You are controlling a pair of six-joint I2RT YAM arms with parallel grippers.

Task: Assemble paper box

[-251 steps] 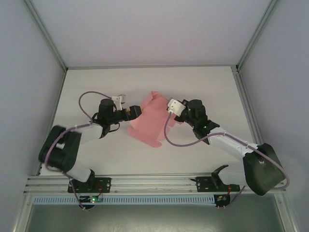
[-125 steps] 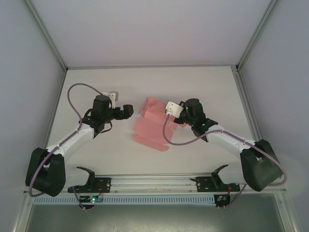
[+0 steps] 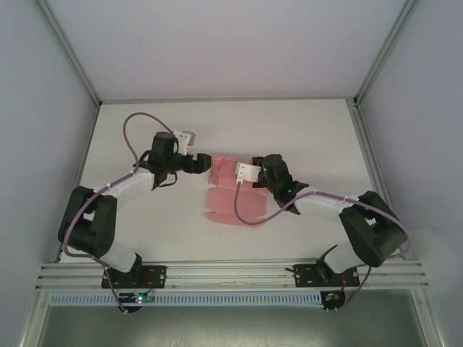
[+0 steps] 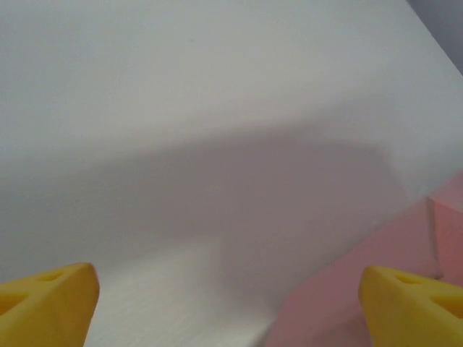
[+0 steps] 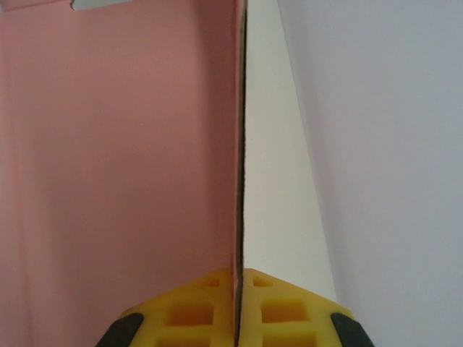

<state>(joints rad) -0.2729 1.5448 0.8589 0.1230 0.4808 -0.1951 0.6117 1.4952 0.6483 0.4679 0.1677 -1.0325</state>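
White table (image 3: 304, 130), matte, evenly lit. Pale grey walls (image 3: 217, 43) on three sides. Aluminium posts (image 3: 70, 50) rise from its far corners. Slotted aluminium rail (image 3: 231, 271) runs along its near edge.

White tbl (image 3: 166, 231), pink paper box (image 3: 221, 206) atop

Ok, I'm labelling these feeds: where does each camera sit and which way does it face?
Top external: overhead behind the bases, facing down at the table; left arm, right arm show.
Left wrist: on the left arm, facing across the table past the parted yellow left fingers.
Right wrist: on the right arm, facing along the paper box edge the right fingers pinch.
Shared: all three show the pink paper box.
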